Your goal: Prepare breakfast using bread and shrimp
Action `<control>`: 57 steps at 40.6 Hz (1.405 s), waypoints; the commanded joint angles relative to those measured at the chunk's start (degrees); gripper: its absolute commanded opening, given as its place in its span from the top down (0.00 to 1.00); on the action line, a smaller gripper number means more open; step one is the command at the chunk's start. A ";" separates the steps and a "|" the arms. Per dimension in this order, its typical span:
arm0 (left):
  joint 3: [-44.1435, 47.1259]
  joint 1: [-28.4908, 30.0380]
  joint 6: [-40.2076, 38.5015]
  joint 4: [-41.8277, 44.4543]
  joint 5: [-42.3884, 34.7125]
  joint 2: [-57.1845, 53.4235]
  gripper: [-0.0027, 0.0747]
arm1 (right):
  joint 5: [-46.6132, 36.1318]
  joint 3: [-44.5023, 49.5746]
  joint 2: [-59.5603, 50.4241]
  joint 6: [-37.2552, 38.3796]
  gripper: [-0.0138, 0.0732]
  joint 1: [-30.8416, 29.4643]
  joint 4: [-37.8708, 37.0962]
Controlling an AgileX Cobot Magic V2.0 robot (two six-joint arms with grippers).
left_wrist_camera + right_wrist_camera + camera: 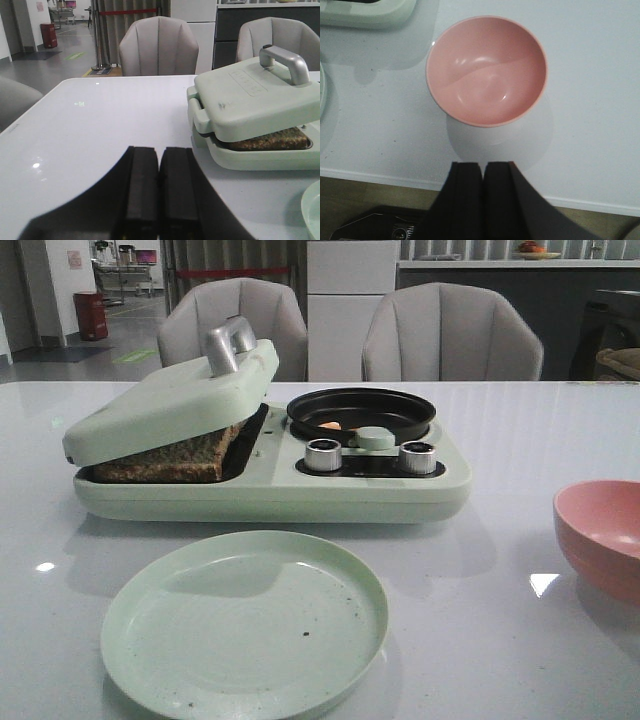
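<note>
Two grey upholstered chairs stand behind the white bench, with a corridor and a red bin far off to the left. On the bench sits a mint-green breakfast appliance. Its hinged lid, with a silver handle, rests tilted on the bread, whose dark crust shows in the left-hand compartment. On the right side a black round pan holds the shrimp, a small orange morsel lying near the pan's front edge, just behind two silver knobs. Nearer than the appliance lies a pale green plate. At the right edge of the bench stands a pink bowl. The left gripper hangs over the bench to the left of the appliance, its black fingers pressed together, holding nothing. The right gripper hovers above the bench's near edge beside the bowl, fingers likewise together.
</note>
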 commanded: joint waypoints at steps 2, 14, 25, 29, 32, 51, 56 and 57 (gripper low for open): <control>1.74 -0.45 0.47 -0.94 -4.38 -1.11 0.83 | -3.72 -1.35 -0.30 -0.28 0.83 0.10 -0.17; 1.74 -0.17 13.41 -12.08 -5.59 -1.11 0.83 | -3.72 -1.35 -0.30 -0.28 0.83 0.10 -0.17; 1.74 0.15 11.62 -11.69 -5.10 -1.11 0.83 | -3.72 -1.35 -0.30 -0.28 0.83 0.10 -0.17; 1.74 0.15 9.08 -10.87 -5.00 -1.11 0.83 | -3.72 -1.35 -0.30 -0.28 0.83 0.10 -0.17; 1.74 0.15 6.83 -10.87 -5.00 -1.11 0.83 | -3.72 -1.35 -0.30 -0.28 0.83 0.10 -0.17; 1.74 -1.45 6.65 -10.01 -5.11 -1.11 0.84 | -3.72 -1.35 -0.30 -0.28 0.83 0.10 -0.17; 1.74 -1.45 6.65 -10.01 -5.11 -1.11 0.84 | -3.72 -1.35 -0.30 -0.28 0.83 0.10 -0.17; 1.74 -1.45 6.65 -10.01 -5.11 -1.11 0.84 | -3.72 -1.35 -0.30 -0.28 0.83 0.10 -0.17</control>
